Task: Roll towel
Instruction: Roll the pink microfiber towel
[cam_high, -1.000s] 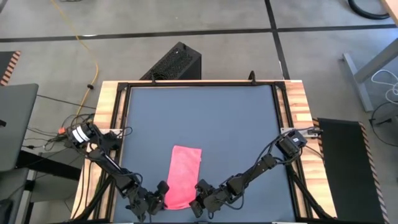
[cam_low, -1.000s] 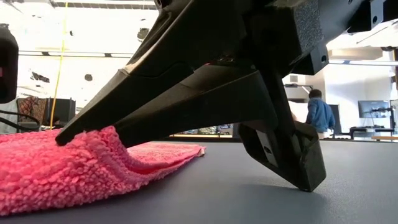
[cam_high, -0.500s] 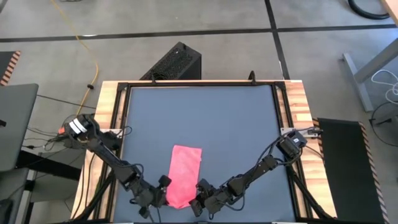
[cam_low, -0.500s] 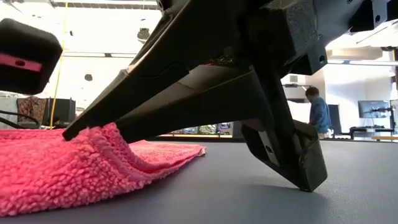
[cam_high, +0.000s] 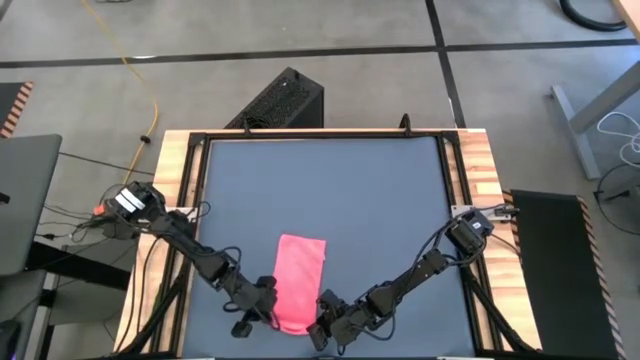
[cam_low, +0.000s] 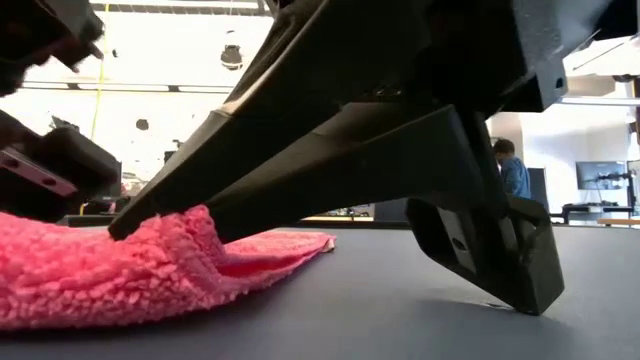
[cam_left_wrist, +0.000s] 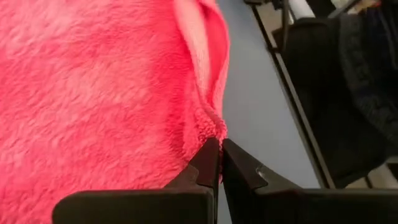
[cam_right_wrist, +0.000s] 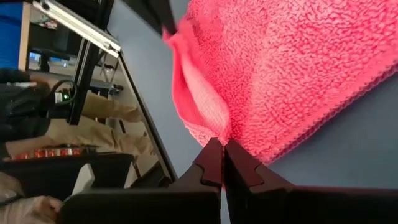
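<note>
Left hand (cam_high: 266, 312): fingers pressed together, pinching the near-left corner of the towel (cam_high: 298, 281); its own wrist cam shows the tips meeting right on the fuzzy hem, w/ a fold of cloth bunched up just past them. Sits at approx 7 o'clock of the towel, arm running out toward 10 o'clock to the desk's left edge.

Right hand (cam_high: 324, 326): also closed tight, tips nipping the near-right corner of the towel, at approx 5 o'clock of it. In the low view the long dark fingers slant down onto a raised pink ridge; the cloth is lifted a bit there, the rest lying flat behind. Arm goes off toward 2 o'clock to the right side of the desk (cam_high: 330, 190).

Towel: bright pink, narrow strip lying lengthwise at the near-centre of the dark grey desk, far end flat, near end held at both corners.

Beyond desk, low view: a person (cam_low: 512, 172) in blue, standing far off at 3 o'clock.
</note>
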